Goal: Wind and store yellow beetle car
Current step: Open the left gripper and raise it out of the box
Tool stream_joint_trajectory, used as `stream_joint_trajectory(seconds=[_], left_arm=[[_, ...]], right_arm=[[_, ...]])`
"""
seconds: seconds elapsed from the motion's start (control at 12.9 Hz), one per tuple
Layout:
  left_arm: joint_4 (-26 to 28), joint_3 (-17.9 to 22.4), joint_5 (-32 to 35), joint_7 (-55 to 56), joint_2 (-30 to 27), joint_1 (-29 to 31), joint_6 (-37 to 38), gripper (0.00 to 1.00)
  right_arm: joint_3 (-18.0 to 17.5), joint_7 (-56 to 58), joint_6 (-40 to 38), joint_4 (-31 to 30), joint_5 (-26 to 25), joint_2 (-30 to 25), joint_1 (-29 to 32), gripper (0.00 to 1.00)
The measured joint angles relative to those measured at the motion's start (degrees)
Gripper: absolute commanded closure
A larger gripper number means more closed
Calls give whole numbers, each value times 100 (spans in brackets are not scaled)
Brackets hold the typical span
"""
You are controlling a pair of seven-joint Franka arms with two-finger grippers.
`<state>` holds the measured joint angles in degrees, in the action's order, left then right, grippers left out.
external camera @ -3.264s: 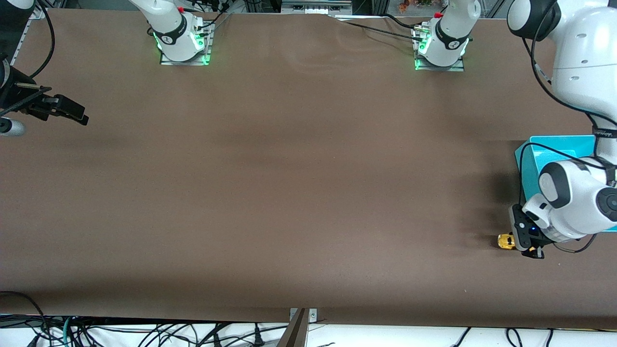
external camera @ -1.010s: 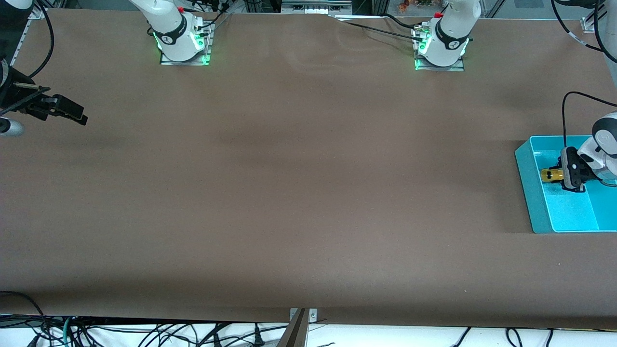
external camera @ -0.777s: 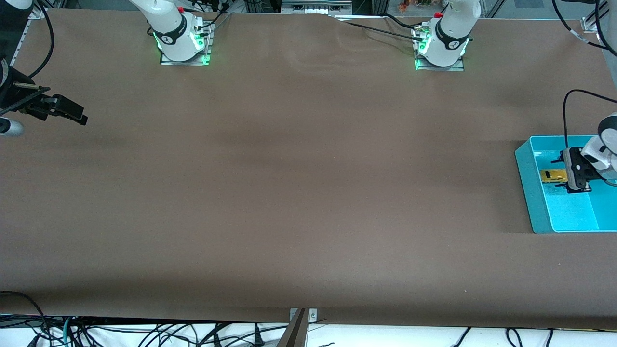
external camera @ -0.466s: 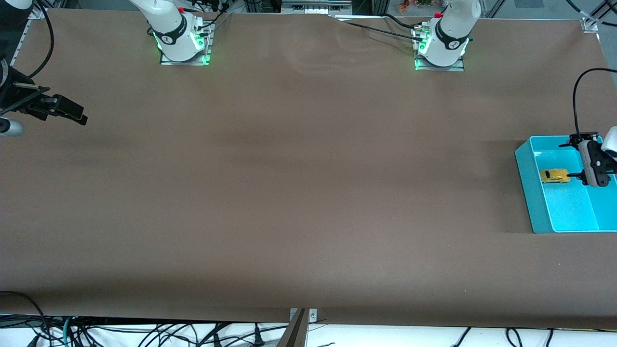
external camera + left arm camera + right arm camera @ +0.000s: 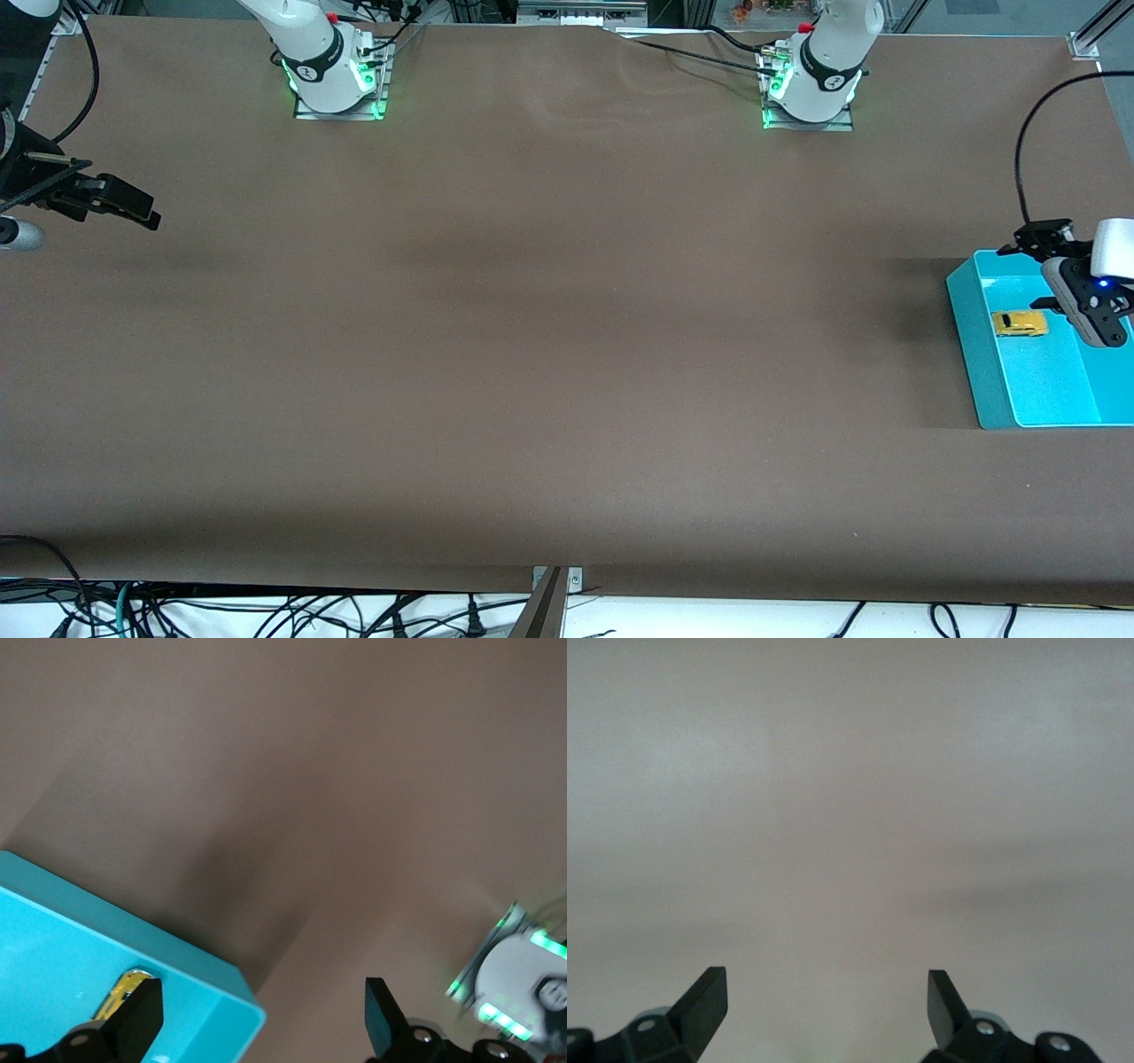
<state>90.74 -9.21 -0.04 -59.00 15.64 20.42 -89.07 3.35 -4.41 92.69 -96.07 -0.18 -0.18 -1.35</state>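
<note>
Yellow beetle car point(image 5: 1019, 323): one small bright-yellow toy, lying on the floor of a teal bin point(image 5: 974, 354), in the part of the bin farther from the front camera, close to the bin wall that faces the middle of the table; free of any grip. In the left wrist view the car point(image 5: 127, 990) shows just inside the bin's corner point(image 5: 221, 992), partly hidden by one finger. Teal bin: open-topped, rectangular, standing on the brown table point(image 5: 549, 337) at the left arm's end. Left gripper point(image 5: 1045, 282): raised over the bin, above and beside the car, fingers spread wide and holding nothing; in its own wrist view point(image 5: 261, 1019) both dark fingertips stand well apart with the bin's corner and some bare table between them. Right gripper point(image 5: 133, 208): waiting over the table at the right arm's end, jaws likewise released and empty; its wrist view point(image 5: 824, 1005) shows only plain table surface between the parted fingertips.
</note>
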Motion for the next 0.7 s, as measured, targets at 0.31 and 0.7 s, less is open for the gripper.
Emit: stream_joint_trajectory(seconds=[0.31, 0.7], left_arm=[[-8, -596, 0, 3056, -716, -329, 138, 0], [16, -480, 0, 4775, -967, -700, -9, 0]], right_arm=[[1, 0, 0, 0, 0, 0, 0, 0], [1, 0, -1, 0, 0, 0, 0, 0]])
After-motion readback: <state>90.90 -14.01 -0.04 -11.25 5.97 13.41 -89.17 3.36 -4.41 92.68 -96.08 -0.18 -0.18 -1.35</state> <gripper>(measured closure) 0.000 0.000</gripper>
